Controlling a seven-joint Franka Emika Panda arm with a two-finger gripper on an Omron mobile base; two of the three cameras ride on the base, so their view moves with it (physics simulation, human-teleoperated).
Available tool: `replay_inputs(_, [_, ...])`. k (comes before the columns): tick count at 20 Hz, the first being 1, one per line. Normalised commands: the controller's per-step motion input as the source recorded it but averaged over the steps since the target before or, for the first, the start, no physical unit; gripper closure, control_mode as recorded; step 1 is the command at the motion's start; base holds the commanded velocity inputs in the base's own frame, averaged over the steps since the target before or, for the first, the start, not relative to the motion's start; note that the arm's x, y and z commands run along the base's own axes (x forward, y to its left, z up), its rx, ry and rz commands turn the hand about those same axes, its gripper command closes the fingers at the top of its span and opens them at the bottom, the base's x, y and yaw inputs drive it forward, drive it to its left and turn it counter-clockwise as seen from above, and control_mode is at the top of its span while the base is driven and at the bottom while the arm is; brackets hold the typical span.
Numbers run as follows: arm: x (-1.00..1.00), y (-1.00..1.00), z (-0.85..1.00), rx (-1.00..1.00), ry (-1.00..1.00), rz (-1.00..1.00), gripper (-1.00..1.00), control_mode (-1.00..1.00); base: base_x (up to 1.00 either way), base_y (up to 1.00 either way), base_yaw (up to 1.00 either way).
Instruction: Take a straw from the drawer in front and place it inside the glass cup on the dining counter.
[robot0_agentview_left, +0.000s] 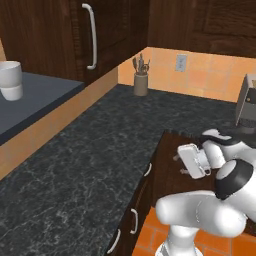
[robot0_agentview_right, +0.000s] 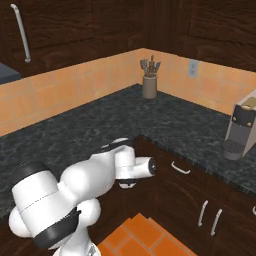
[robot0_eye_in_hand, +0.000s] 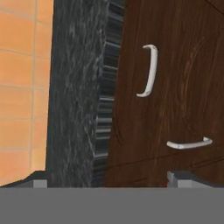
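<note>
Your pincer (robot0_agentview_left: 181, 165) hangs wide open & empty facing the shut drawer (robot0_eye_in_hand: 131, 65) under the black granite surface (robot0_agentview_left: 100, 150); straw's prob. inside, v. light, thin, crushable, so pinch mid-length, gently.

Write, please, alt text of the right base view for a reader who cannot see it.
A white robot arm reaches from the lower left toward dark wood cabinet fronts under a black speckled counter that turns a corner. On the counter stand a utensil holder by the orange tiled wall and a coffee machine at right.
</note>
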Motion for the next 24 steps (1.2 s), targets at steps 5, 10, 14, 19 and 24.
replay_inputs(5, [0.37, 0.37, -0.55, 0.02, -0.13, 0.0, -1.0, -1.0, 0.0, 0.0, 0.0])
replay_inputs(10, [0.54, 0.18, -0.56, 0.05, -0.12, -0.01, -1.0, -1.0, 0.0, 0.0, 0.0])
replay_inputs(14, [0.54, 0.04, -0.55, 0.03, -0.08, -0.01, -1.0, -1.0, 0.0, 0.0, 0.0])
replay_inputs(19, [0.41, -0.02, -0.41, 0.06, -0.04, -0.04, -1.0, -1.0, 0.0, 0.0, 0.0])
replay_inputs(24, [0.44, -0.12, -0.33, 0.13, 0.0, -0.03, -1.0, -1.0, 0.0, 0.0, 0.0])
